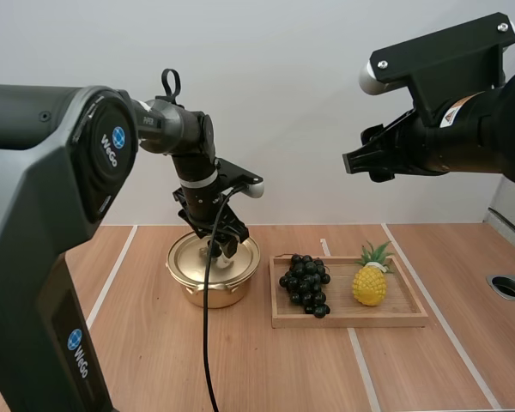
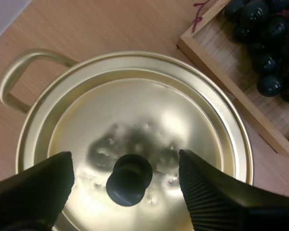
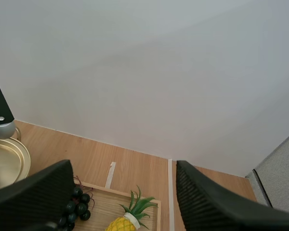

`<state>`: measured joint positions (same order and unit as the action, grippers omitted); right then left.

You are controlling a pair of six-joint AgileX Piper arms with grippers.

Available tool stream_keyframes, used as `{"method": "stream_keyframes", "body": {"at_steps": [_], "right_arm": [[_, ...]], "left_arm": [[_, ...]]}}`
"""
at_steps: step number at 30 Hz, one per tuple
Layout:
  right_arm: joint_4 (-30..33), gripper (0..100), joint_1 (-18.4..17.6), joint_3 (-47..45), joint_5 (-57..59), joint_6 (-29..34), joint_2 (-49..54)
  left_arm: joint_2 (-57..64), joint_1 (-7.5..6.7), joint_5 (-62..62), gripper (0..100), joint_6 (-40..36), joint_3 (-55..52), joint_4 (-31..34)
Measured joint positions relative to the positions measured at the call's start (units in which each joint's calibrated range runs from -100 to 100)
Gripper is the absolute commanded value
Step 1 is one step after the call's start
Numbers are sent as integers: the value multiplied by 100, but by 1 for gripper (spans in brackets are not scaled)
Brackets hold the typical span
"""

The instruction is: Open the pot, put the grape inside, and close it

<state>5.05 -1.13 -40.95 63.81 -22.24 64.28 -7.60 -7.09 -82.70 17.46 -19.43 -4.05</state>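
Observation:
A gold pot point(image 1: 213, 273) with its lid point(image 2: 139, 130) on stands left of a wooden tray point(image 1: 386, 316). My left gripper point(image 1: 221, 245) hangs open just over the lid, its fingers point(image 2: 216, 197) standing on either side of the black knob point(image 2: 130, 179) without touching it. A bunch of dark grapes point(image 1: 305, 283) lies at the tray's left end and shows beside the pot point(image 2: 265, 43) and under my right gripper point(image 3: 76, 208). My right gripper point(image 1: 354, 161) is open high in the air above the tray, with nothing between its fingers point(image 3: 221, 207).
A yellow toy pineapple point(image 1: 371, 280) lies in the tray right of the grapes, below the right gripper point(image 3: 127, 217). White tape lines point(image 1: 360, 360) run across the wooden table. A round hole point(image 1: 508, 287) sits at the table's far right.

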Motion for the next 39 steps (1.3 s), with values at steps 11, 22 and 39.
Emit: {"method": "stream_keyframes", "body": {"at_steps": [11, 22, 39], "right_arm": [[0, 100, 0, 0, 0, 0, 0], [-10, 100, 0, 0, 0, 0, 0], [-21, 100, 0, 0, 0, 0, 0]], "left_arm": [[-135, 0, 0, 100, -33, 0, 0], [-123, 0, -19, 0, -72, 36, -3], [1204, 0, -443, 0, -265, 428, 121]]}}
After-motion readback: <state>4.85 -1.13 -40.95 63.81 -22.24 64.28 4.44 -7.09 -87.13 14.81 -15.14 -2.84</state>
